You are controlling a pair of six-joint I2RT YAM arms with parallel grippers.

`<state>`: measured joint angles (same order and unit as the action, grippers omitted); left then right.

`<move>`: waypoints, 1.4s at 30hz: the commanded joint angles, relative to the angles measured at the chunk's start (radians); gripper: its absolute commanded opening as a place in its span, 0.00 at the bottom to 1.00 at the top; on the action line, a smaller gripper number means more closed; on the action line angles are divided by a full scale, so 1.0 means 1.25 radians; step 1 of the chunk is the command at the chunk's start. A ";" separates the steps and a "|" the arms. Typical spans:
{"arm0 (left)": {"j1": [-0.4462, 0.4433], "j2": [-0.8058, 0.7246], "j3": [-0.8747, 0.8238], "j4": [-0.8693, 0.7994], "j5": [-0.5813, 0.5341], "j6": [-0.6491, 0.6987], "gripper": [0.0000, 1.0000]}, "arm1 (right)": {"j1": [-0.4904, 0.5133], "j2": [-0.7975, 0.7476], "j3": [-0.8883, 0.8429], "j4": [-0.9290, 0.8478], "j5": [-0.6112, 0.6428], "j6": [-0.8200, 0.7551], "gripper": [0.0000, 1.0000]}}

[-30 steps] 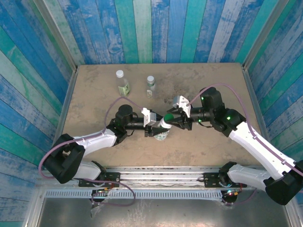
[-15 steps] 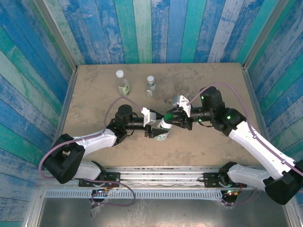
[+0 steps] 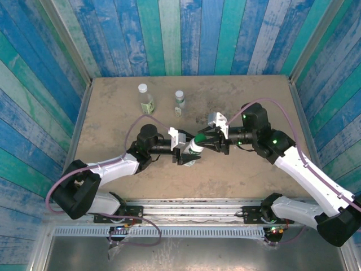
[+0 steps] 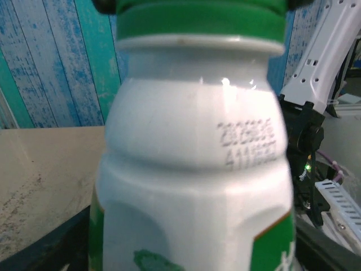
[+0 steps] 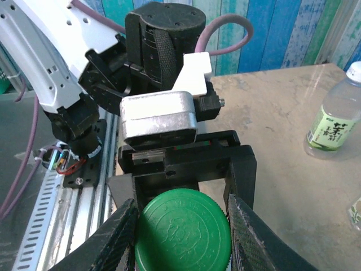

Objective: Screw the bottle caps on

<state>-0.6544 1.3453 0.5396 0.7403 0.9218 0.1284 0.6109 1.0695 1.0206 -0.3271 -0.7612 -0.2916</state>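
The white-wrapped bottle with green print leans in mid-table, and my left gripper is open around its body. In the left wrist view the bottle stands very close, the dark green cap sitting on its neck. My right gripper reaches in from the right and is shut on that green cap, its fingers pressing both sides. The slim clear bottle with the olive label and the tiny clear bottle stand at the back, each topped by a white cap.
The sandy tabletop is walled by blue-green planks. The olive-label bottle stands off to the right in the right wrist view. The metal rail runs along the near edge.
The left gripper has opened wider, and the bottle has shifted a little. The right gripper stays clamped on the green cap, shifted very slightly.
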 commanded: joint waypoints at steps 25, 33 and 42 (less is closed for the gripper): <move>-0.041 0.046 0.032 0.089 -0.528 0.031 0.47 | 0.054 0.044 -0.046 0.067 0.556 0.555 0.43; -0.004 0.018 0.010 0.060 -0.171 -0.012 0.48 | 0.010 -0.068 -0.059 0.109 0.252 0.223 0.71; -0.002 -0.010 0.037 0.008 -0.005 0.021 0.49 | -0.004 -0.087 -0.062 0.105 0.094 0.107 0.70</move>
<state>-0.6582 1.3949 0.5587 0.7704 0.8207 0.1341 0.6117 0.9447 0.9451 -0.1768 -0.5568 -0.0917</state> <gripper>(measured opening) 0.552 0.704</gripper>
